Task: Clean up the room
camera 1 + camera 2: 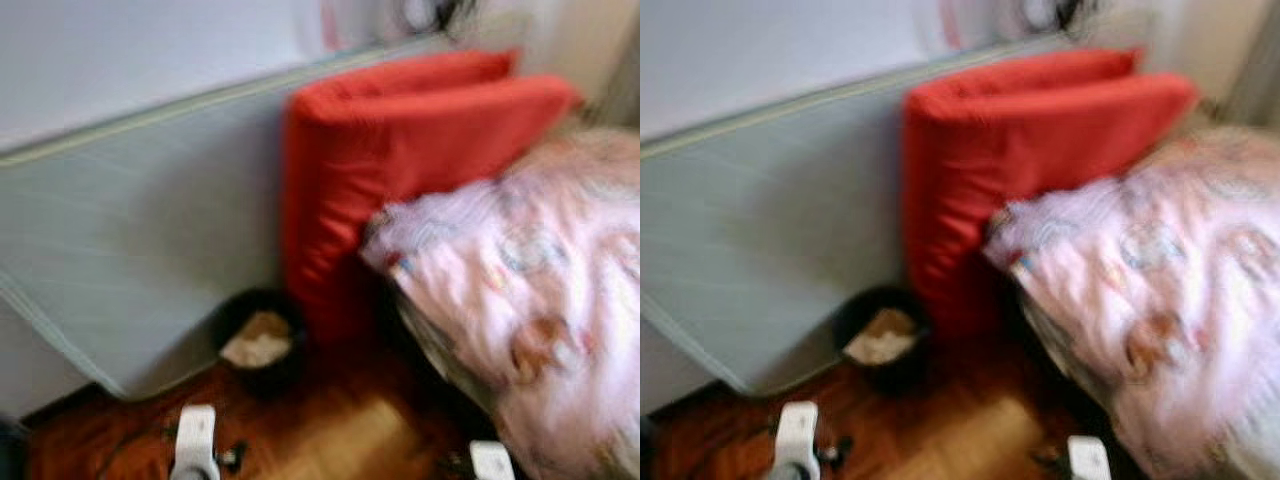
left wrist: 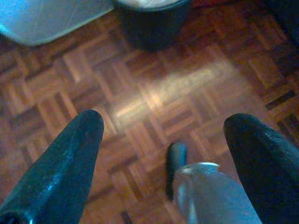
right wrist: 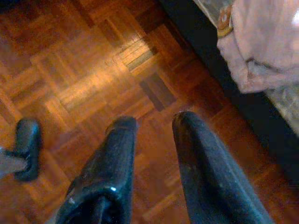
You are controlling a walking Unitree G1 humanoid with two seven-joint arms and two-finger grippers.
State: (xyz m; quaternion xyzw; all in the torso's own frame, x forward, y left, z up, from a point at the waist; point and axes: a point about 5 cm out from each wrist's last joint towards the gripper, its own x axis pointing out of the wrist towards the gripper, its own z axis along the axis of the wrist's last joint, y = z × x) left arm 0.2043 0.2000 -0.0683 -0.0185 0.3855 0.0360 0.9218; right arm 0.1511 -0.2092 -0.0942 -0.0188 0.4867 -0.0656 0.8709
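Observation:
The head views are blurred. A black bin (image 1: 255, 335) holding crumpled paper (image 1: 258, 340) stands on the parquet floor (image 1: 340, 430), at the foot of a red cushion (image 1: 400, 150). My left gripper (image 2: 166, 119) hangs open over bare floor, its fingers wide apart, with the bin (image 2: 152, 23) a short way ahead of it. My right gripper (image 3: 154, 120) hangs low over the floor beside the bed, its fingers a narrow gap apart with nothing between them. A pink patterned duvet (image 1: 530, 300) spills over the bed edge (image 3: 261, 42).
A grey mattress (image 1: 130, 230) leans against the wall on the left, with the red cushion upright next to it. The bed's dark side (image 3: 243, 102) runs along the right. Open parquet lies between mattress and bed.

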